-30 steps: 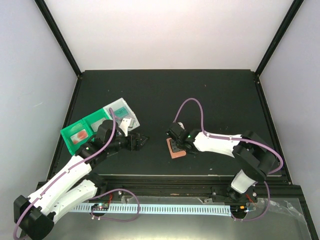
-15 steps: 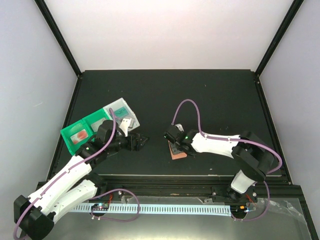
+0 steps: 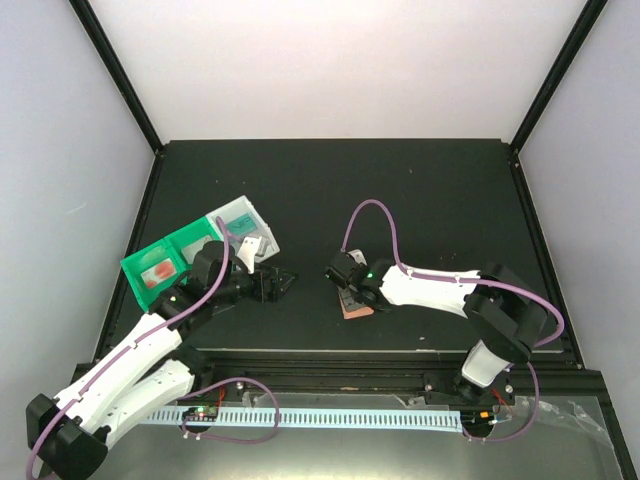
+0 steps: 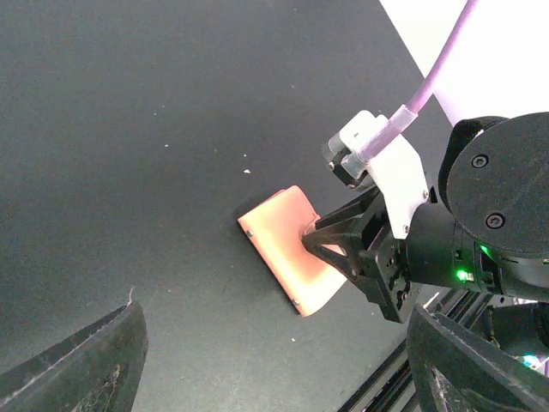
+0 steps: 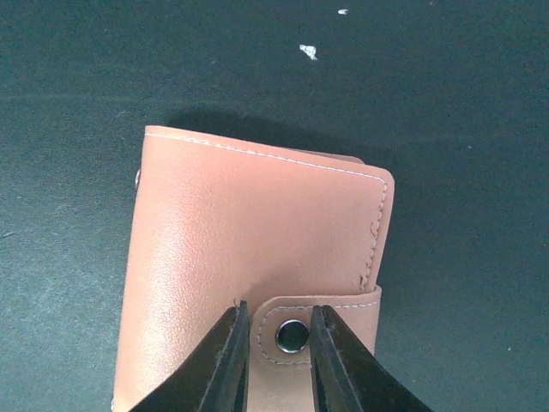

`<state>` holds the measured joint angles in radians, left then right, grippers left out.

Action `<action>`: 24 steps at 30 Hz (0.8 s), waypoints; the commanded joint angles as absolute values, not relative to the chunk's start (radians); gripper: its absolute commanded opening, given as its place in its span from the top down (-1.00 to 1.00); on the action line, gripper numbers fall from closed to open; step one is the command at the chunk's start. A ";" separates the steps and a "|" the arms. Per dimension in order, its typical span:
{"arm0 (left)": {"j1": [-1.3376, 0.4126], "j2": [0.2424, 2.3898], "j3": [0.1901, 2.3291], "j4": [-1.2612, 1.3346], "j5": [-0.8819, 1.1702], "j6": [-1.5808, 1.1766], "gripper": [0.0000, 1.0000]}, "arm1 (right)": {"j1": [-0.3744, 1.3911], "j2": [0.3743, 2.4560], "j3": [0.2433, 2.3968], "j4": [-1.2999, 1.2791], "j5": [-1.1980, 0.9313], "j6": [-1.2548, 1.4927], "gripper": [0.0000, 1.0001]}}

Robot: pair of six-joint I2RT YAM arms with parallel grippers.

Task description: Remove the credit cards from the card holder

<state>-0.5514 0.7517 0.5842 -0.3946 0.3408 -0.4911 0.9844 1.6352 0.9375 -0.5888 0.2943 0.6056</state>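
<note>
Straddling the snap (image 5: pixel 292 336) on the wallet's tab (image 5: pixel 343 316), the right gripper (image 5: pixel 276 311) has its fingers a narrow gap apart, tips down on the leather. It is loosened, not clamped on anything I can see. The wallet (image 5: pixel 244 223) is folded closed, tab fastened, flat on the table (image 3: pixel 420 190), near the middle and close to the near edge. Compared with a second ago, the right gripper has moved only slightly over the wallet; the wallet has barely shifted. The left gripper (image 3: pixel 281 282) is spread wide and holds nothing, left of the wallet and apart from it, about where it was. The green-and-white tray (image 3: pixel 139 263) is just beyond the left arm, near the left edge. The table's far and right edges are well apart from both grippers.
</note>
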 commanded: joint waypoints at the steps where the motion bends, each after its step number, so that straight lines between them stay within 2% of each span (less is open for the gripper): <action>1: -0.557 0.736 0.581 -0.383 0.330 -0.492 -0.69 | 0.991 1.640 0.943 -0.602 0.334 0.609 0.59; 7: -0.556 0.732 0.583 -0.386 0.327 -0.495 -0.69 | 0.991 1.662 0.929 -0.582 0.333 0.609 0.61; 16: -0.555 0.722 0.579 -0.388 0.309 -0.500 -0.68 | 0.991 1.646 0.913 -0.573 0.345 0.609 0.98; 24: -0.557 0.743 0.588 -0.410 0.290 -0.497 -0.66 | 0.991 1.553 0.889 -0.532 0.344 0.601 0.98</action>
<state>-0.5514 0.7334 0.5842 -0.4030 0.3096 -0.4919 0.9871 1.6085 0.9066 -0.5591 0.3305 0.6044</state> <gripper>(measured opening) 0.833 0.011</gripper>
